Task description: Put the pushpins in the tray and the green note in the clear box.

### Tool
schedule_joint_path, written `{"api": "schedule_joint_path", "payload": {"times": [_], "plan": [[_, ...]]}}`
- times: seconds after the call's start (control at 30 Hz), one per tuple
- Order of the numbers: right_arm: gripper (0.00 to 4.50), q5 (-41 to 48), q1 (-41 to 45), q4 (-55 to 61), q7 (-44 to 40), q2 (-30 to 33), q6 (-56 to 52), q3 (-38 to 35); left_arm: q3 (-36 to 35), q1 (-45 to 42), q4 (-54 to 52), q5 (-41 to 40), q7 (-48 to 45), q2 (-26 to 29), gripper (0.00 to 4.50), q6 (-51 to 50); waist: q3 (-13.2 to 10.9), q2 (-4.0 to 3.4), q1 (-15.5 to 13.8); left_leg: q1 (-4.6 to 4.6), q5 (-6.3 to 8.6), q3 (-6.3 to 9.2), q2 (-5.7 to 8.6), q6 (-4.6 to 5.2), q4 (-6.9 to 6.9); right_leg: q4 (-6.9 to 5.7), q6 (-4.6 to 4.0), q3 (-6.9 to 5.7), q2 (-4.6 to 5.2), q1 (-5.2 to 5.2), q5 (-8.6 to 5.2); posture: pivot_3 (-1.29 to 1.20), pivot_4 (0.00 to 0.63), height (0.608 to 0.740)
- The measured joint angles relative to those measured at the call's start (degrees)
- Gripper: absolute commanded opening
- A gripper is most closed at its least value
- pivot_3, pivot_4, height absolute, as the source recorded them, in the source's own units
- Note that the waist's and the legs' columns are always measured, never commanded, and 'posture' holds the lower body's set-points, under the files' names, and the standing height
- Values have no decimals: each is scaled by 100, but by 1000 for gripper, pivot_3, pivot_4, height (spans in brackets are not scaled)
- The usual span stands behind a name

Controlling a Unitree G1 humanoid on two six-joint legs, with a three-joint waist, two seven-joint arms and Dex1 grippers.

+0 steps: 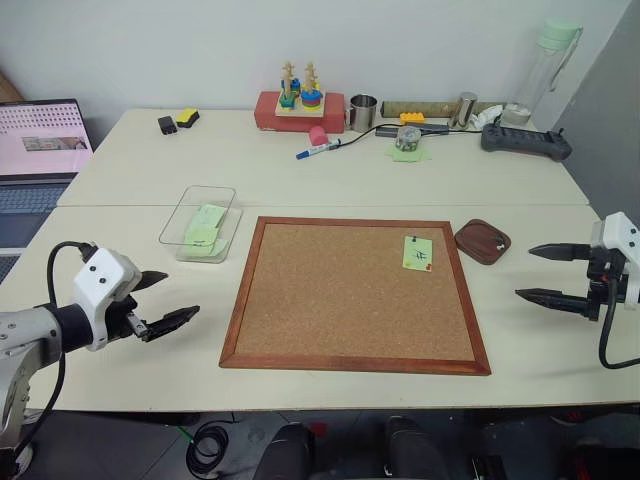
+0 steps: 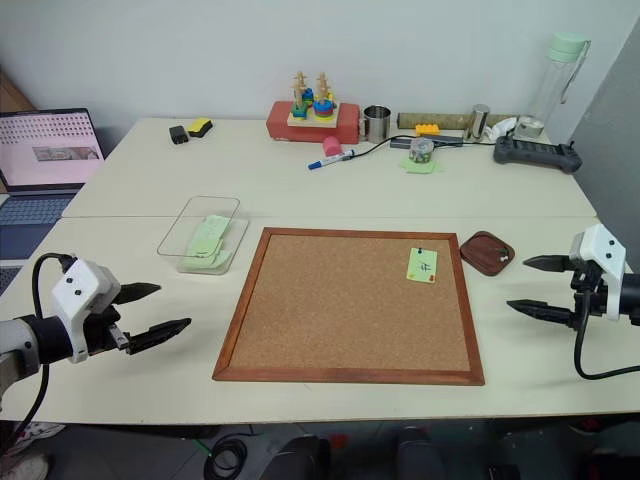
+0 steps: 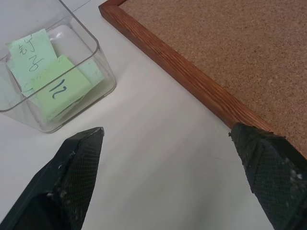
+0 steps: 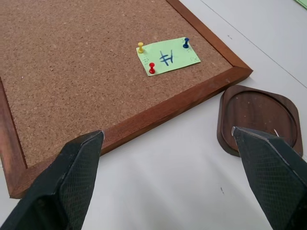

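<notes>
The green note [image 4: 168,57] is pinned flat near the right edge of the cork board [image 1: 350,295], and the right wrist view shows 3 pushpins in it — a yellow one [image 4: 140,46], a red one [image 4: 152,67] and a blue one [image 4: 186,42]. The helper colours do not match; no green-headed pin is visible.

The tray [image 1: 483,241], a small dark wooden dish, sits on the table just off the board's right edge, close to the note. The clear box [image 1: 200,222] lies off the board's left edge and already holds a few pale green notes.

The right gripper [image 1: 548,273] hovers over the table to the right of the board, fingers spread wide and holding nothing. The left gripper [image 1: 160,300] does likewise on the left side, near the clear box.

The note and pins lie forward and to the left of the right jaws, with the tray in between — so the right arm is much the nearer for pulling pins. The left arm is better placed for the box.
</notes>
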State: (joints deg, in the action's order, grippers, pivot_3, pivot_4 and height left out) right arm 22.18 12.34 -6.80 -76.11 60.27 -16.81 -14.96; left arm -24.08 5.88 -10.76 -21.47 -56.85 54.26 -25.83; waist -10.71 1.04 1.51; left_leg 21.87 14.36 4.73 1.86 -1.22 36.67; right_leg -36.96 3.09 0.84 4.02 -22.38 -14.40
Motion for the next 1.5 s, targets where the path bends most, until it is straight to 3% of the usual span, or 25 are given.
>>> {"api": "schedule_joint_path", "payload": {"times": [0.07,0.17,0.4,0.63,0.83,1.13,1.47,1.5], "plan": [[4500,6,-32,48,23,-14,-7,-3,13,-39,13,13,-3,0,4485,13,0,0,0,0,0,0,0,0,1,0,0,-1,0,0,0,0,150,740],[4500,77,-70,140,88,-59,-41,-10,32,-179,13,-2,-13,0,4045,19,0,0,-1,0,0,1,0,0,1,-1,1,-1,-1,1,0,0,150,740],[4500,254,-301,681,344,-257,-276,-40,788,-957,-620,-344,-77,-125,2590,-240,-1,0,-18,2,0,1,8,0,5,-1,7,0,-9,3,4,0,150,740],[4500,443,-397,1368,889,-610,-619,-51,2604,-2123,-888,-208,38,-1204,1303,-260,-1,1,-42,5,-1,-3,16,1,22,-2,19,4,-12,8,10,0,150,740],[4500,316,378,1339,1414,-1184,-776,642,3809,-2725,115,582,265,-2331,12,488,-1,3,18,2,-1,-8,22,1,23,-5,22,9,-20,8,13,0,150,740],[4500,-810,2041,-507,2164,-2175,-606,1837,4090,-2876,1826,1295,640,-3137,12,1672,0,3,3,8,-2,4,35,1,29,-9,26,9,-15,6,18,0,150,740],[4500,-1696,3321,-3462,2729,-3030,697,2096,4088,-2827,1945,1396,635,-3270,12,1905,3,-3,15,4,-3,3,39,2,26,-15,27,7,-9,7,20,0,150,740],[4319,-1718,3358,-3636,2745,-3068,798,2096,4070,-2807,1930,1397,637,-3267,3,1902,3,-4,19,3,-3,3,39,2,26,-15,27,8,-9,7,20,0,150,740]]}}
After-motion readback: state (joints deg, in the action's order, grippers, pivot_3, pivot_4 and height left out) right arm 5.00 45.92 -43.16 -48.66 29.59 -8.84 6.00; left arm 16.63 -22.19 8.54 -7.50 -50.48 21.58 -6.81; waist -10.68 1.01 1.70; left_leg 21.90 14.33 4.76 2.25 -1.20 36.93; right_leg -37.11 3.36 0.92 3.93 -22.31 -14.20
